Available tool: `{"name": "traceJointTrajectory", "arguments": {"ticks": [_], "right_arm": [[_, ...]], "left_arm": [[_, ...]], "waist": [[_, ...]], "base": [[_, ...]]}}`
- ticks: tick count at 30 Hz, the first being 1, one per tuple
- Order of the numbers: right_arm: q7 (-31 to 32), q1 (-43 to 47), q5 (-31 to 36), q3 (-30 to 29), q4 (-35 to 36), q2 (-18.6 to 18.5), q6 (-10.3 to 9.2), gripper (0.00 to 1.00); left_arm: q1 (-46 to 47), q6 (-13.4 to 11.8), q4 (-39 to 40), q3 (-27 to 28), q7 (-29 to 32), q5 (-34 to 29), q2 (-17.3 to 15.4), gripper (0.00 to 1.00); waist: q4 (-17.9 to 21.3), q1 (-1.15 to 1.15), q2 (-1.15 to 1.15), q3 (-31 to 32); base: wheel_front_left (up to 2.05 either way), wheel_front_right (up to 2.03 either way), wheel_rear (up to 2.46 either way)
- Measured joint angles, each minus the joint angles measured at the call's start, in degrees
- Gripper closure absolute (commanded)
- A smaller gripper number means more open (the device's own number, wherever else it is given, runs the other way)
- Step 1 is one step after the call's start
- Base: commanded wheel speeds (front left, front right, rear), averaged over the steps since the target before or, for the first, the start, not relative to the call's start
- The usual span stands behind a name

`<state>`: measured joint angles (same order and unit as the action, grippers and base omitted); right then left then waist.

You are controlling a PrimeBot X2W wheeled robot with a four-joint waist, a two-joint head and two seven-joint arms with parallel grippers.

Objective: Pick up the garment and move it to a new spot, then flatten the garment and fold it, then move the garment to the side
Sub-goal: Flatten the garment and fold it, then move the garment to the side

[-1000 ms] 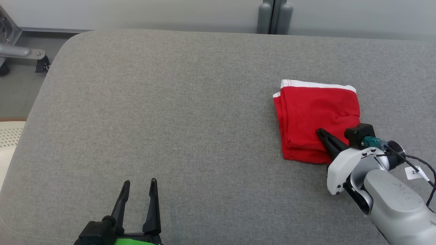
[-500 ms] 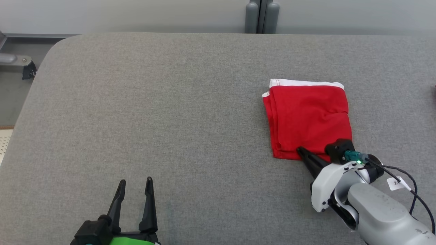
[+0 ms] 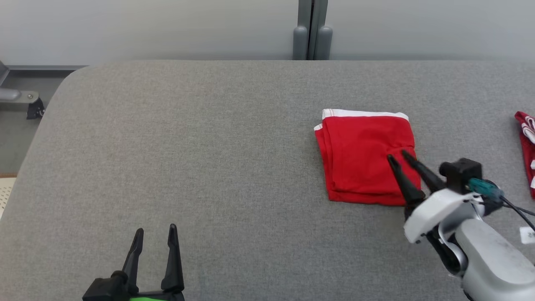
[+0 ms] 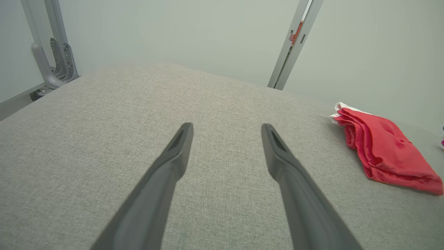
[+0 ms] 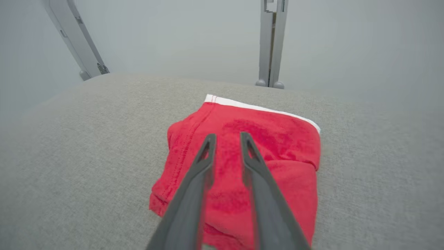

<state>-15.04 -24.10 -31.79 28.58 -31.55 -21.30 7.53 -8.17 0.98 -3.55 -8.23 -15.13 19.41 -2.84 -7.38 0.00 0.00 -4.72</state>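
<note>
Your garment (image 3: 365,156) is lying folded on the table (image 3: 209,146), right of the middle, white band on the far edge. Your right gripper (image 3: 397,155) is over its near right part, fingers a little apart with nothing pinched between them. Your left gripper (image 3: 155,229) sits wide open and empty at the near edge, well apart from it. Another red cloth (image 3: 527,146) pokes in at the far right.
</note>
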Motion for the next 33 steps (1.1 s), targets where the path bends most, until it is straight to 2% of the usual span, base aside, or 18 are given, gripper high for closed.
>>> {"name": "traceJointTrajectory", "arguments": {"ticks": [4,7,12,16,26,29,31,33], "right_arm": [[-0.01,8.44,6.60,-12.02,8.00,0.26,0.00,0.00],[-0.01,15.77,10.35,-21.14,14.19,2.59,0.00,0.00],[-0.01,24.57,15.19,-29.33,20.75,5.70,-0.01,0.00],[-0.01,29.03,17.55,-32.51,22.92,7.70,-0.03,0.00],[-0.01,32.16,18.42,-33.18,22.01,9.12,-0.01,0.00],[-0.01,31.84,16.71,-32.66,21.35,9.35,-0.01,0.00],[-0.01,30.45,13.67,-33.94,20.57,10.34,-0.01,0.00],[-0.01,28.43,11.10,-33.03,18.86,9.80,-0.02,0.00]], "left_arm": [[-0.34,0.35,-0.19,1.00,0.00,-0.47,0.00,0.00],[-1.12,0.60,-0.41,2.38,0.00,-1.02,0.01,0.00],[-2.32,1.56,-0.92,3.67,0.00,-2.09,0.00,0.00],[-3.24,2.38,-2.18,4.42,0.00,-3.04,0.00,0.00],[-3.31,3.13,-4.22,4.47,0.00,-3.47,0.00,0.00],[-3.31,3.04,-4.17,4.27,0.00,-3.32,0.00,0.00],[-3.31,3.00,-4.04,4.08,0.00,-3.28,0.00,0.00],[-3.32,2.81,-3.89,3.92,0.00,-2.88,0.00,0.00]], "waist": [[0.39,0.00,0.00,1.31],[0.77,0.00,0.00,2.51],[1.26,0.00,0.00,4.10],[1.59,0.00,0.00,4.85],[1.15,0.00,0.00,4.96],[1.14,0.00,0.00,4.90],[1.17,0.00,0.00,4.80],[1.20,0.00,0.00,4.54]], "base": [[0.00,0.00,0.00],[0.00,0.00,0.00],[0.00,0.00,0.00],[0.00,0.00,0.00],[0.00,0.00,0.00],[0.00,0.00,0.00],[0.00,0.00,0.00],[0.00,0.00,0.00]]}}
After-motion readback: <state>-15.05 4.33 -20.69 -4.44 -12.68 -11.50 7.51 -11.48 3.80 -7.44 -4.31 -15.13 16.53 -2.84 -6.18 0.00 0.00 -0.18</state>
